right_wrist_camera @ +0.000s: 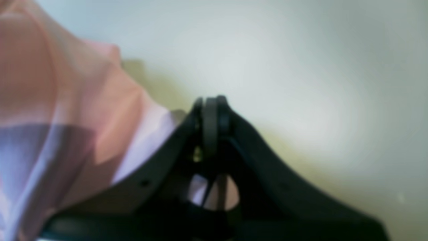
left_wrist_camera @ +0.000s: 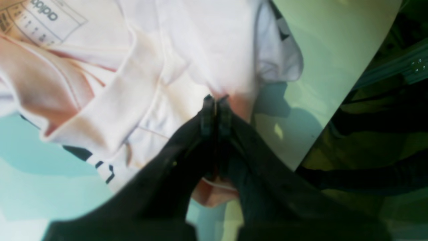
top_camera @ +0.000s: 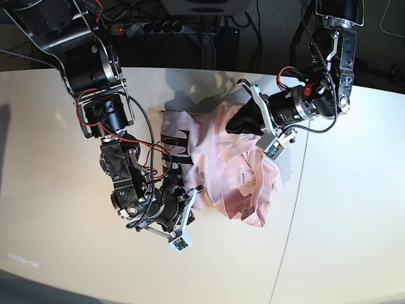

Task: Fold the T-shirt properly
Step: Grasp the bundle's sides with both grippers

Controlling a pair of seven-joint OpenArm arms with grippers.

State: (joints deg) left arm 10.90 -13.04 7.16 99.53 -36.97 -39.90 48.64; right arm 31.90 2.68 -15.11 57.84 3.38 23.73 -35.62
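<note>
Table (top_camera: 57, 158): one T-shirt (top_camera: 221, 161) (bunched), two closed claws.

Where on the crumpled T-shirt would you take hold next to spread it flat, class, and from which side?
Probably the loose lower edge of the T-shirt, where the bunched cloth overhangs toward the camera in the base view. Come from that near side, low over the table. The shirt lies heaped with the printed neck label facing up, so the middle offers only stacked layers, while this edge looks free.
</note>
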